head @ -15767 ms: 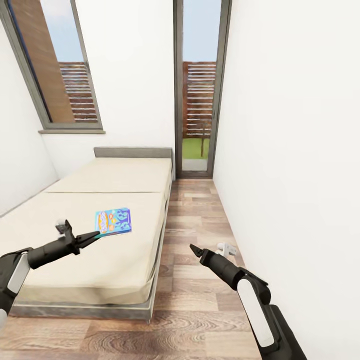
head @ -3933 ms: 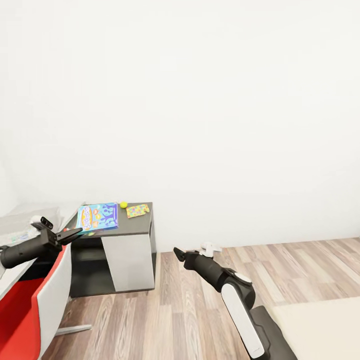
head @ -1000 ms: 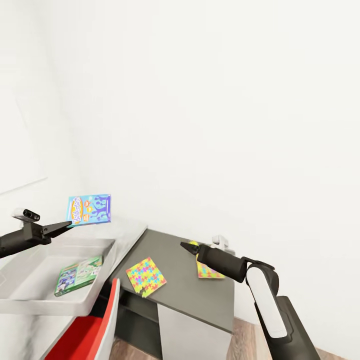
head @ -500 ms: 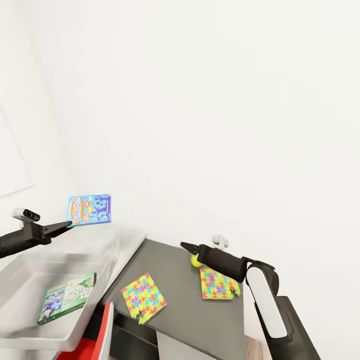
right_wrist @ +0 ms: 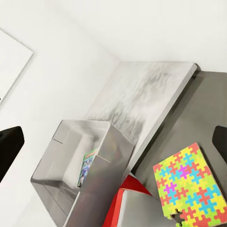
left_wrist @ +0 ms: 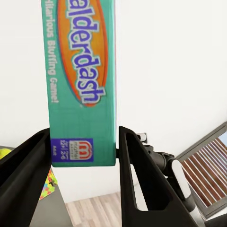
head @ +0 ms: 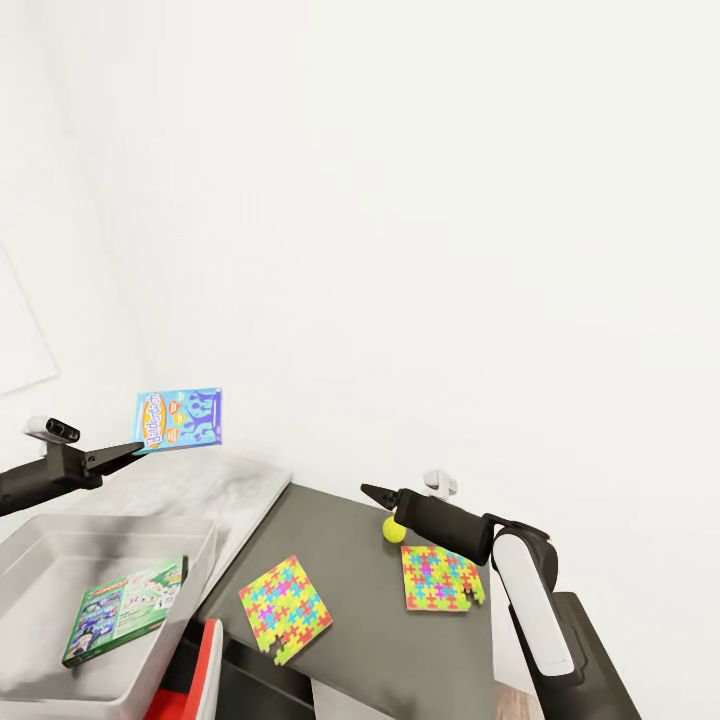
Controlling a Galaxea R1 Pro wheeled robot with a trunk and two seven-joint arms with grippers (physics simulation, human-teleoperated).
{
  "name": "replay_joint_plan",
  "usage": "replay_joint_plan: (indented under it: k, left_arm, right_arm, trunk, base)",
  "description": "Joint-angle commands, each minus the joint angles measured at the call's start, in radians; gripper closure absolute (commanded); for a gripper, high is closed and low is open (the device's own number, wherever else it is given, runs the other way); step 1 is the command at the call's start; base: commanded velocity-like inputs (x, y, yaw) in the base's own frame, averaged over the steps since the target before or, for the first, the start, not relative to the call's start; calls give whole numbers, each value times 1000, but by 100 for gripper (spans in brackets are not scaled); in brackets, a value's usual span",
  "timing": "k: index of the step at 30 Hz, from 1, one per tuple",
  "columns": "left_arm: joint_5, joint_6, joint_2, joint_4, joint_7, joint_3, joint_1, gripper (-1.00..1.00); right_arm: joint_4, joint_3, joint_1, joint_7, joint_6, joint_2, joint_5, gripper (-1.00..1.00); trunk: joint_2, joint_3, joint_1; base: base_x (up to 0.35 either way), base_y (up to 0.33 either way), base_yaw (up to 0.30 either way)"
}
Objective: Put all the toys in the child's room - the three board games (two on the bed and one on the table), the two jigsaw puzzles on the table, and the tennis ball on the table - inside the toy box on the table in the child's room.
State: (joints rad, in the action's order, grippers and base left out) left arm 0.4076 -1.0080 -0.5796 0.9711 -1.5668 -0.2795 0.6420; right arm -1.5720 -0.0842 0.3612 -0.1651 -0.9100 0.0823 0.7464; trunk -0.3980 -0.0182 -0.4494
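Note:
My left gripper [head: 140,447] is shut on the edge of a blue board game [head: 180,420] and holds it upright in the air above the far side of the toy box [head: 120,522]. The left wrist view shows that board game [left_wrist: 80,71] clamped between both fingers. A green board game [head: 125,610] lies flat inside the grey toy box. Two jigsaw puzzles [head: 285,608] [head: 440,578] and the tennis ball [head: 394,530] rest on the dark table [head: 345,560]. My right gripper [head: 365,489] hovers well short of the ball, open and empty, its fingers [right_wrist: 9,151] wide apart.
A red chair [head: 205,670] sits tucked below the table's near edge, beside the toy box. A pale marbled surface [head: 190,480] runs behind the box. White walls close in behind and to the left.
The camera has shifted, so the table, puzzles and toy box sit lower and closer in view. Both arms keep their pose, the blue board game still in the left gripper.

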Motion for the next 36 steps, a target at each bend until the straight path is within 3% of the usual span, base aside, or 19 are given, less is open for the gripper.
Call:
replay_joint_plan:
  k: [1, 32, 34, 36]
  left_arm:
    - [0, -11, 0, 0, -4, 0, 1, 100]
    - [1, -12, -6, -22, -4, -6, 1, 100]
    - [1, -13, -7, -45, 24, -21, 1, 100]
    - [2, -13, -9, -78, 92, -63, 2, 100]
  right_arm:
    - [0, 1, 1, -9, -4, 1, -9, -100]
    - [1, 3, 4, -7, 0, 1, -9, -100]
    - [1, 3, 4, -7, 0, 1, -9, -100]
    - [0, 3, 4, -8, 0, 1, -9, -100]
  trunk:
    - [-2, -2, -1]
    - [-2, -2, -1]
    - [-2, -2, -1]
    - [-2, -2, -1]
  base:
    - [0, 0, 0]
    - [0, 0, 0]
    - [0, 0, 0]
    - [0, 0, 0]
